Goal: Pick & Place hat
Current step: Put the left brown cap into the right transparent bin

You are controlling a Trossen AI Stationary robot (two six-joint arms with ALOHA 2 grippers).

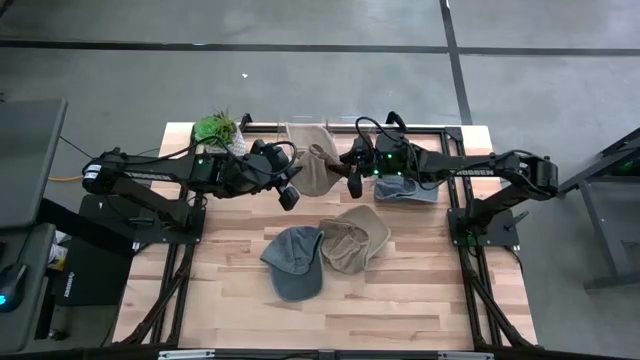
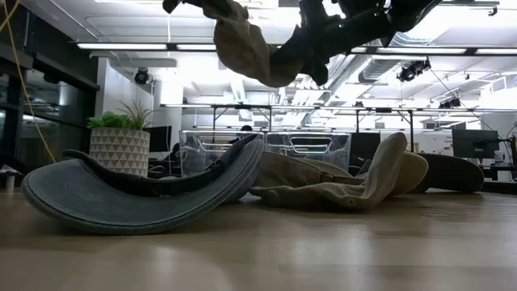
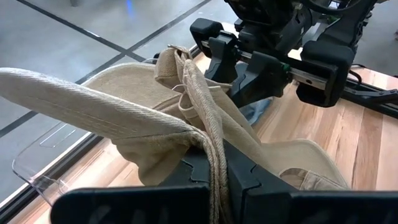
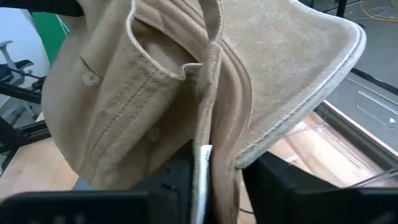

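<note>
A tan hat (image 1: pixel 316 168) hangs in the air over the table's far middle, held between both grippers. My left gripper (image 1: pixel 296 182) is shut on its left side and my right gripper (image 1: pixel 347 166) is shut on its right side. In the low view the tan hat (image 2: pixel 249 47) hangs well above the table. A grey cap (image 1: pixel 296 262) and a second tan cap (image 1: pixel 356 238) lie on the table nearer the front. A blue-grey hat (image 1: pixel 406 190) lies under my right arm. My left gripper pinches the tan hat's folded stitched edge (image 3: pixel 214 152) between its two fingers, several layers bunched together. The hat is lifted clear and stretches away from the fingers toward my right gripper (image 3: pixel 249 68). My right gripper pinches the hat's rim band (image 4: pixel 210 134) between its two fingers, beside a white label (image 4: pixel 202 163). The fold holds several layers. The hat is lifted clear, its brim (image 4: pixel 298 81) spreading beyond the fingers.
A clear plastic tray (image 1: pixel 300 131) stands at the table's far edge just beyond the held hat. A potted plant (image 1: pixel 215 128) stands at the far left corner. Bare wood (image 1: pixel 400 310) lies along the near edge.
</note>
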